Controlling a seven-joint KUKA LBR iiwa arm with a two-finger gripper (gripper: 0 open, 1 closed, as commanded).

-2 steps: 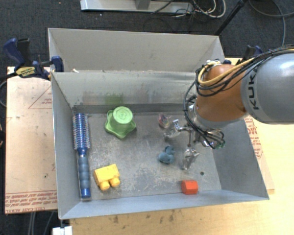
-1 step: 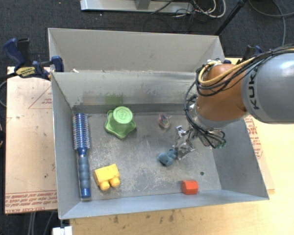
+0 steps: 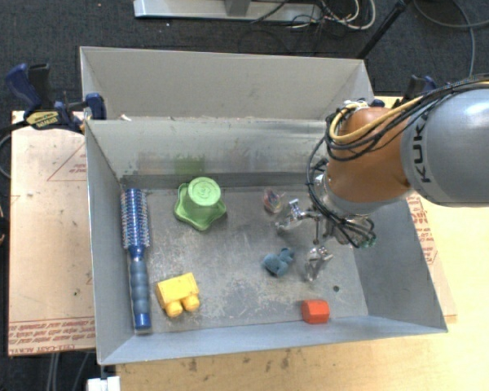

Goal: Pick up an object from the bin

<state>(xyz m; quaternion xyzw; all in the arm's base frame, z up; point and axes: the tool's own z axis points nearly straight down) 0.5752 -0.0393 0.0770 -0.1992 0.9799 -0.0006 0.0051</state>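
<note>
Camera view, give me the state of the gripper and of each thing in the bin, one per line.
Gripper: open, holding nothing.
Hairbrush: lying flat along the left side.
Green cup: standing, untouched, towards the back.
Yellow block: lying loose beside the hairbrush's handle.
Blue-grey toy: lying loose, just left of the gripper.
Red block: resting at the front.
Small pale thing: lying loose; kind unclear.

My arm (image 3: 464, 149) runs off the right edge, so its upper joints are cut away. My orange wrist cover (image 3: 363, 165) hides part of the bin (image 3: 228, 141), at its right wall. The small pinkish thing (image 3: 271, 200) near the back wall is too small to name. The little blue-grey lump (image 3: 279, 262) just beside my gripper (image 3: 305, 243) has no shape I can make out.
</note>
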